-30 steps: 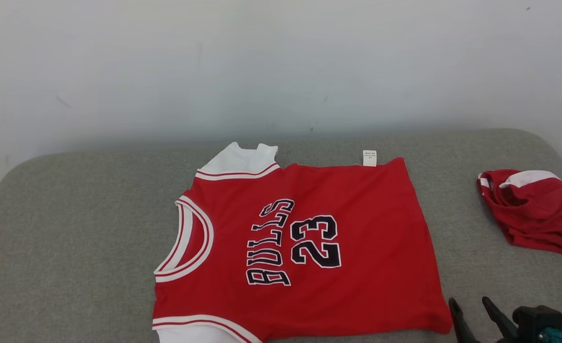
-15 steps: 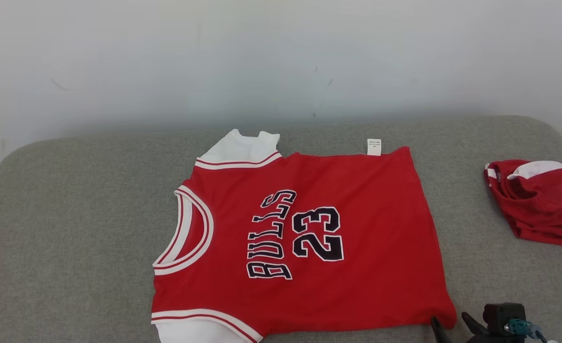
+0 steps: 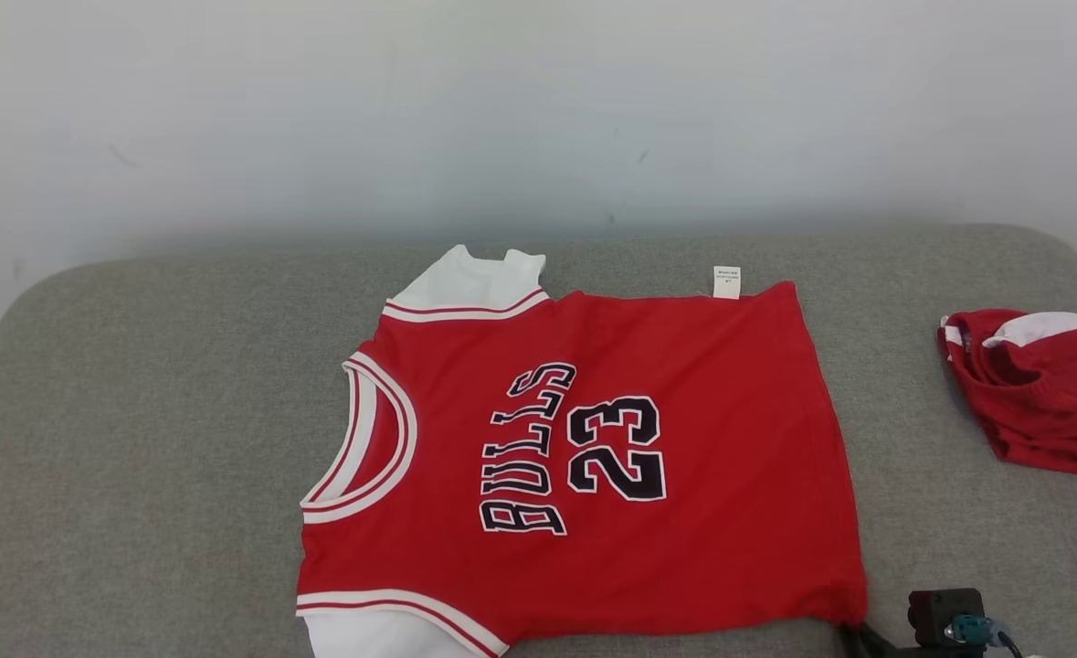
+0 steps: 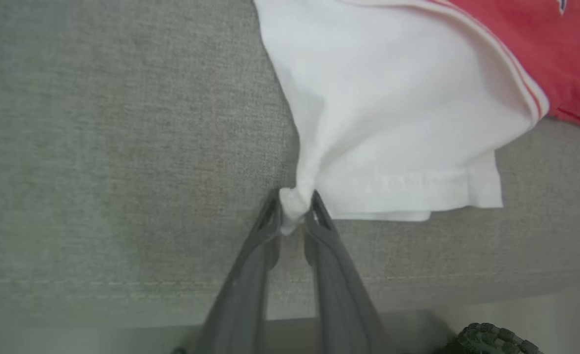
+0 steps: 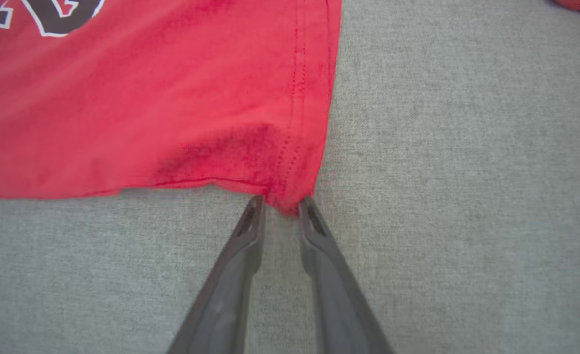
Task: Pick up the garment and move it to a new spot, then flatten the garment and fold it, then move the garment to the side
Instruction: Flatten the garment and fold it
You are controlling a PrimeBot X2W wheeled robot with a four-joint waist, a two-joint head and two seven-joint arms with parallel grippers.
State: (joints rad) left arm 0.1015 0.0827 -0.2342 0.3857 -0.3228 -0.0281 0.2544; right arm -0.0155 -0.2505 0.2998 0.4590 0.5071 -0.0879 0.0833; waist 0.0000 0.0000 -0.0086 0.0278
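The garment is a red jersey with "BULLS 23" and white sleeves, spread flat on the grey cushion with its neck to the left. In the left wrist view my left gripper is shut on the bunched corner of the near white sleeve. The right wrist view has my right gripper shut on the near corner of the red hem, the cloth puckered between the tips. In the head view the right gripper sits at that hem corner by the bottom edge.
A second red and white garment lies crumpled at the cushion's right end. A pale wall rises behind the cushion. The cushion's front edge runs just under the left fingers, with a dark ridged object below it.
The right gripper has come down to the jersey's near hem corner and closed from wide open onto the cloth. The head view has shifted slightly.
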